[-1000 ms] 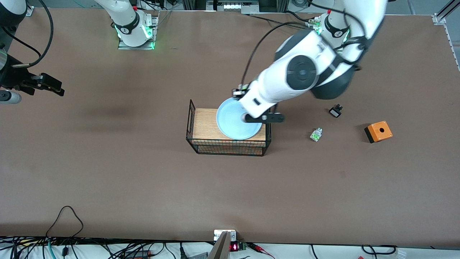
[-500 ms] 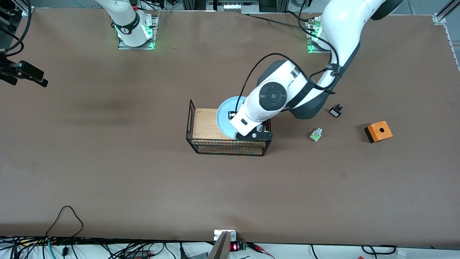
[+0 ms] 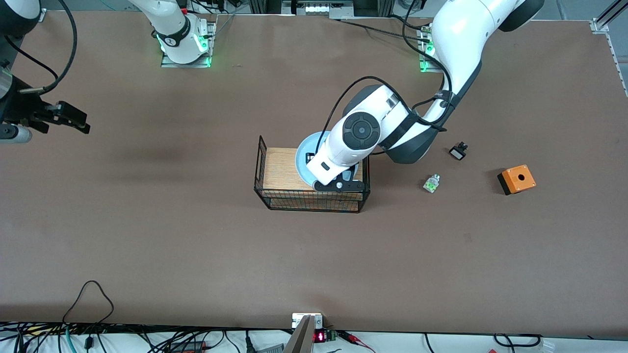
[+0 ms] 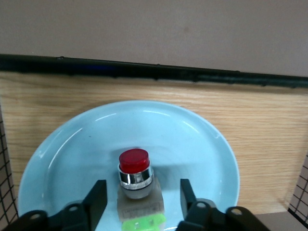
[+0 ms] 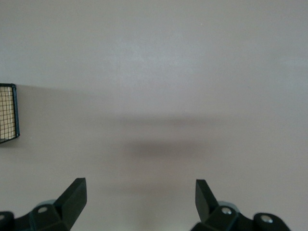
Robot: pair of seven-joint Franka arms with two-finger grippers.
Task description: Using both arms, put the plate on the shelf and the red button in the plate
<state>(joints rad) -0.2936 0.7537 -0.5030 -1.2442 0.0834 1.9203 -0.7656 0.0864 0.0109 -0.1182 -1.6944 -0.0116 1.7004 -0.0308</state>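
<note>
The pale blue plate (image 3: 303,156) lies on a wooden board (image 3: 279,169) inside a black wire basket (image 3: 259,166) at mid-table. My left gripper (image 3: 338,184) is low over the middle of the plate. In the left wrist view, the red button (image 4: 136,175) stands on the plate (image 4: 197,144), red cap up. The left gripper (image 4: 142,192) is open, with a gap between each finger and the button. My right gripper (image 3: 73,120) is open and empty over bare table at the right arm's end; the right wrist view shows it (image 5: 139,185) above bare tabletop.
A white-green part (image 3: 431,183), a black-and-white part (image 3: 458,151) and an orange box (image 3: 516,179) lie toward the left arm's end. The basket's wire rim (image 4: 144,72) rises around the board. The basket's corner (image 5: 8,113) shows in the right wrist view.
My left arm has come down over the plate, its hand shifting toward the front camera's side of the plate. My right gripper swung away and back to about where it was.
</note>
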